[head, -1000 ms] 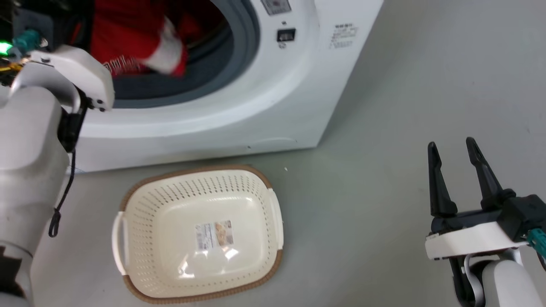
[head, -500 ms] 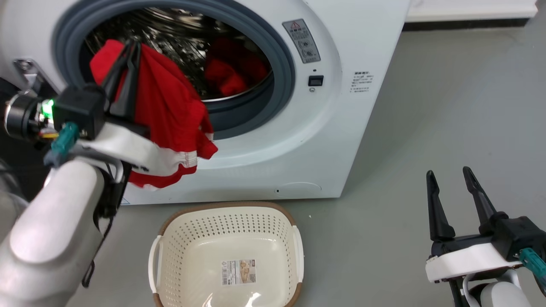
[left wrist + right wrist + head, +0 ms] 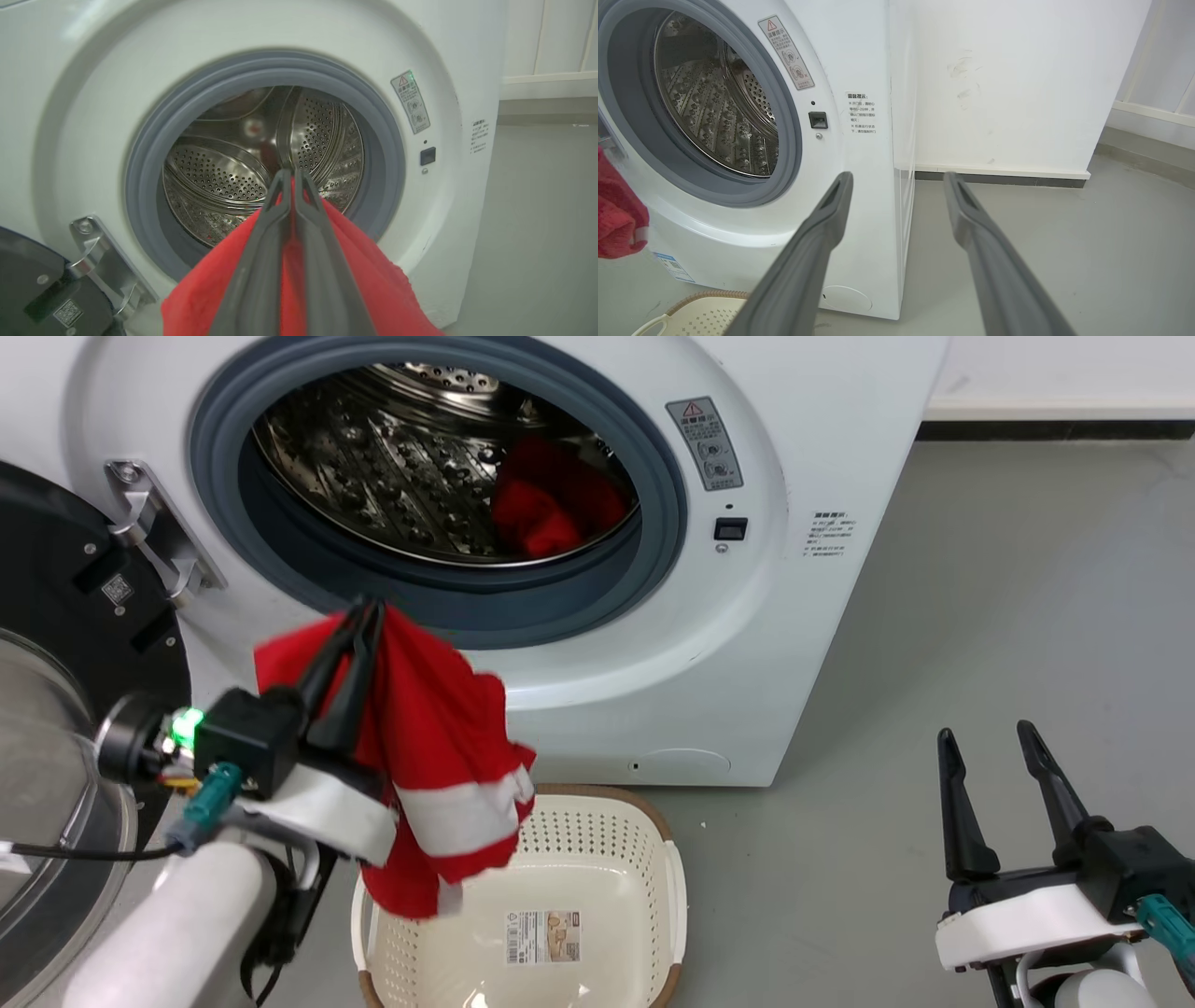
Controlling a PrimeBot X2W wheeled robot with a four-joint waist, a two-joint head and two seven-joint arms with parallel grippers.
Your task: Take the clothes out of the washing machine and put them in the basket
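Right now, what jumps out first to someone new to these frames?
The bright red garment with a white band, pinched in the shut left pincer, hangs before the washing machine, over the left edge of the cream laundry basket. Behind it the steel drum shows a red patch at its right; cloth or reflection, I cannot tell. The right pincer sits open at lower right.

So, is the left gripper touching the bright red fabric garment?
Touching. In left wrist view, fingers of the left gripper pinch the bright red fabric garment.
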